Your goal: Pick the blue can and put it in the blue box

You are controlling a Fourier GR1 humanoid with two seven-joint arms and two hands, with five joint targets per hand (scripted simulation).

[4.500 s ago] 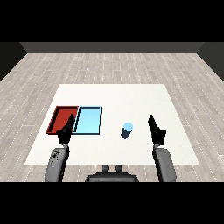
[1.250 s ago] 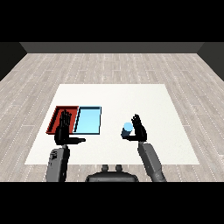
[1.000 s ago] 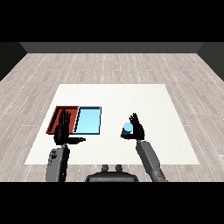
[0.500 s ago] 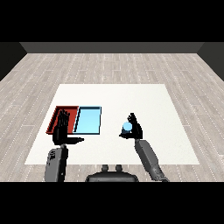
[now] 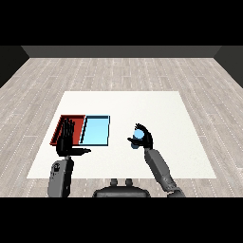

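Red tray (image 5: 60, 127), blue tray (image 5: 96, 129) – right hand (image 5: 144, 140) curled round blue can (image 5: 138, 136)

This looks like a plain test room for a robot, not a home or a kitchen. A white table (image 5: 142, 102) stands alone on a floor of grey wooden planks (image 5: 118, 71), with dark walls (image 5: 118, 51) behind it. Near the table's left edge lie only a red tray (image 5: 63, 124) and a light blue tray (image 5: 95, 131), side by side and touching.
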